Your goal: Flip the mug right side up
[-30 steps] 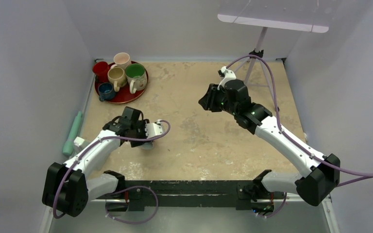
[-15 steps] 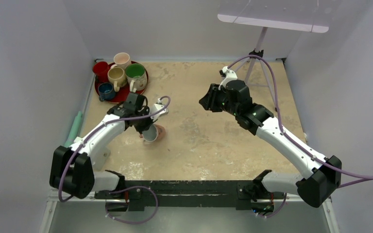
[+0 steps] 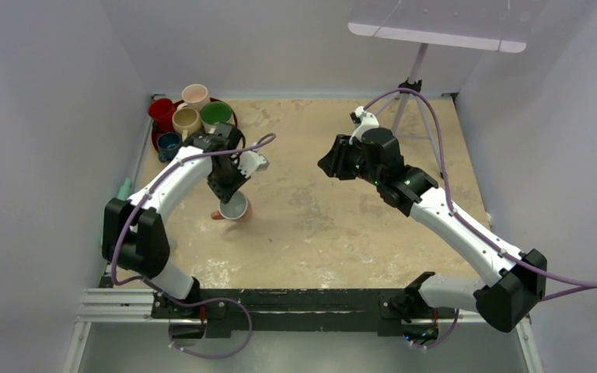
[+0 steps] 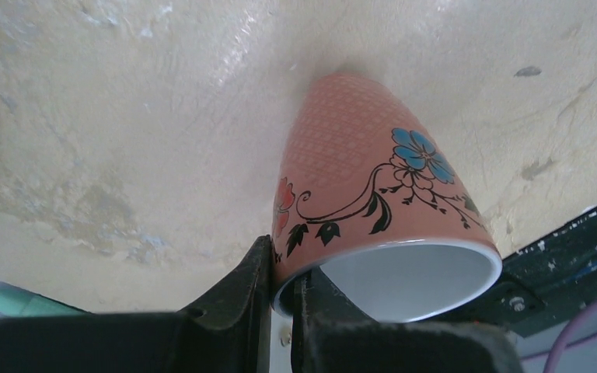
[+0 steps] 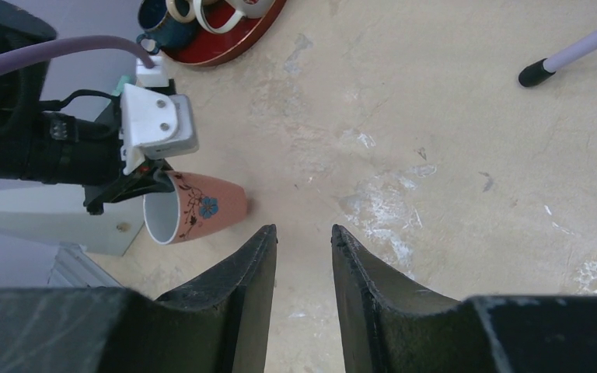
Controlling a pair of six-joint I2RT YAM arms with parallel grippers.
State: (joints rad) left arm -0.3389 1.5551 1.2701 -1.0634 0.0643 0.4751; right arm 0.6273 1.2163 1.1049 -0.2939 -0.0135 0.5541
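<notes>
Blocking the view: the left arm [image 3: 172, 183] lies across the near side of the red tray [image 5: 241, 39] from above, and the right wrist view cuts off the cups on that tray at its top edge.
Mug handle: out of sight in the left wrist view. From above, a small pink bit sticks out at the left of the mug [image 3: 235, 208]; it is too small to say whether it is the handle.
Mug base: the narrow end points down at the table [image 3: 319, 225] with shadow around it. Whether it touches the table or hangs just above cannot be told.
Teal object [image 3: 124, 189]: by the left wall, mostly hidden behind the left arm, so what it is stays unclear.
Left gripper [image 4: 284, 291]: clamped on the mug's rim, one finger outside the pink wall and the other inside the white interior. The inner finger is partly hidden by the wall.
Mug against the left gripper: the mug hangs from the fingertips and leans away from them. Its wide mouth is next to the gripper and its base is farthest from it. It is tilted, neither upright nor upside down, and a blue flower and a black vine show on its side.
Mug's place: over the bare sandy table, on the near side of the tray and apart from it, in the left half.
Right gripper [image 5: 303, 231]: jaws parted with nothing between them. It hangs above the table right of centre, well apart from the mug.
</notes>
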